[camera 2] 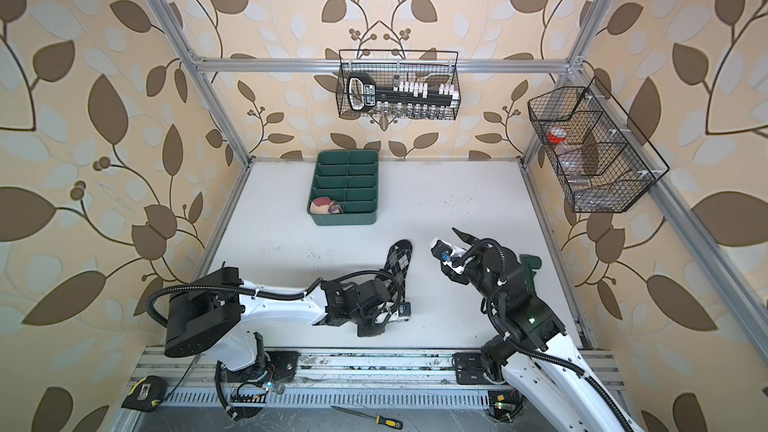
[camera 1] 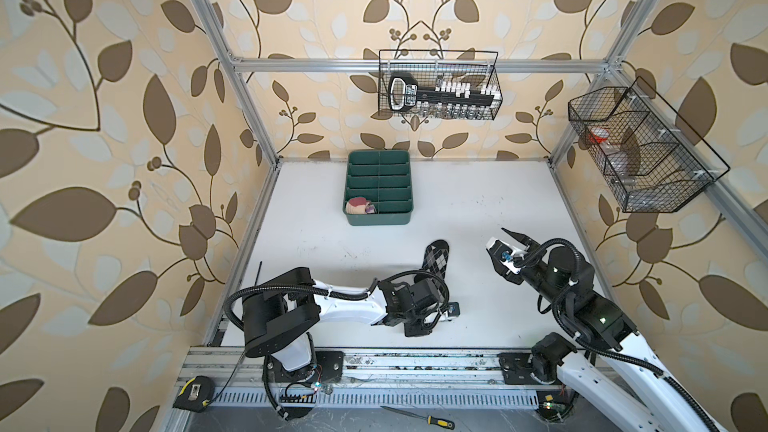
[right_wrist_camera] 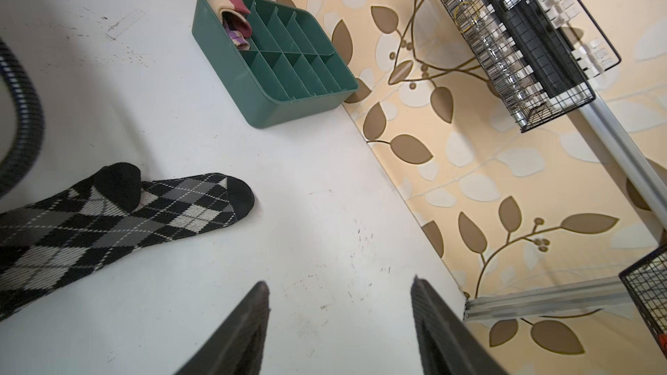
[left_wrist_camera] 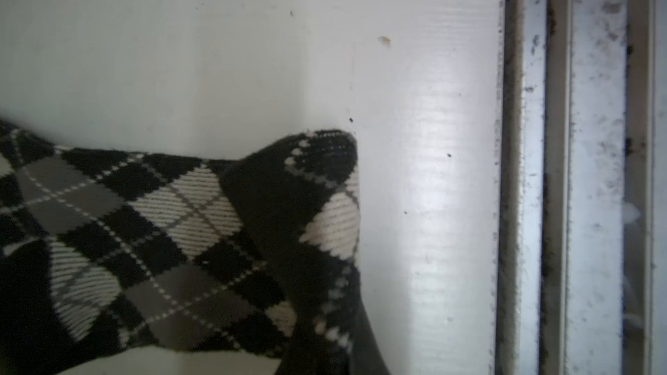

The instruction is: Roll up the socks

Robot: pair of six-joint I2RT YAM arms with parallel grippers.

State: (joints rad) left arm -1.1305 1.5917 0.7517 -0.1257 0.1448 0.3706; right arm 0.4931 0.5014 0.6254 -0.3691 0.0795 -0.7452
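1. the argyle sock [camera 1: 434, 259] lies flat on the worktop [camera 1: 457, 201], on the near side of the green tray [camera 1: 378, 220]. its long axis runs roughly straight away from the tray, with the black toe nearest the tray and the cuff at the far end.
2. the beige sock [camera 1: 360, 205] sits bundled inside the tray, in the corner compartment that faces the argyle sock on the left arm's side.
3. the left fingers are hidden under the left wrist [camera 1: 415, 301], which hangs over the cuff end, the end farthest from the tray. they are closed. in the left wrist view the cuff corner is folded back over the leg and the fabric runs towards them, so they appear to pinch the cuff.
4. the right fingers [right_wrist_camera: 249, 319] stand apart with nothing between them. they are raised off the worktop beside the sock's foot, clear of it and closer to the tray than the left wrist.
5. my judgement: the roll must travel along that long axis, from the cuff towards the tray. the left arm is already on the starting end, and the right is the nearer one to the toe.
6. pose: the left arm reaches low, its forearm about parallel to the tray's near wall and its wrist bent down. the right arm has its elbow lifted and its forearm angled towards the tray.
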